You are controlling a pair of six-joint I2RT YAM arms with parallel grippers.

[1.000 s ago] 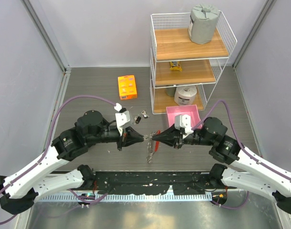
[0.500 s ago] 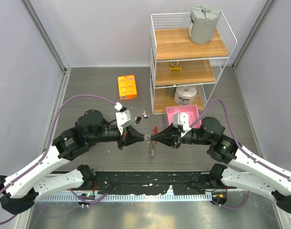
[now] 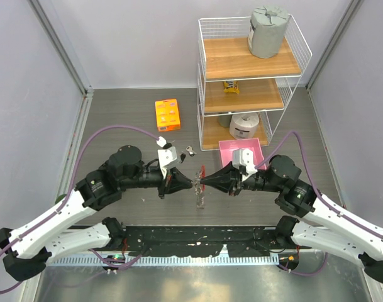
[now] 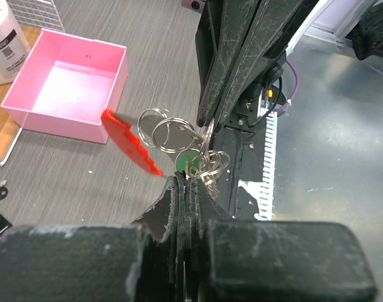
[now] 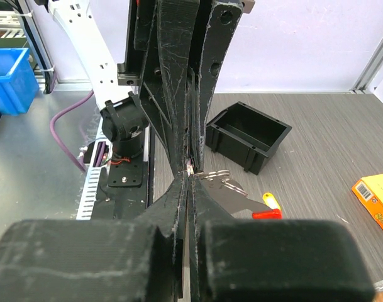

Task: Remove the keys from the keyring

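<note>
The keyring (image 3: 197, 187) hangs above the table between my two gripper tips, with its red fob (image 3: 202, 172) sticking up and keys (image 3: 198, 199) dangling below. My left gripper (image 3: 192, 184) is shut on the green-tagged key (image 4: 187, 162) of the bunch. In the left wrist view, silvery rings (image 4: 168, 133) and the red fob (image 4: 131, 142) fan out just past its tip (image 4: 188, 182). My right gripper (image 3: 201, 182) is shut on the ring from the opposite side; its tip (image 5: 190, 173) is a small gap away from the left fingers (image 5: 176, 82). Rings (image 5: 220, 180) and a yellow key head (image 5: 271, 201) show beside it.
Two loose keys (image 3: 190, 150) lie on the table behind the grippers. A pink bin (image 3: 240, 152) stands by the wire shelf (image 3: 251, 75), and an orange box (image 3: 167, 114) at the back. A black bin (image 5: 248, 135) sits under the left arm.
Both grippers have shifted slightly while staying close together. The red fob is still beside the ring. Both remain shut.
</note>
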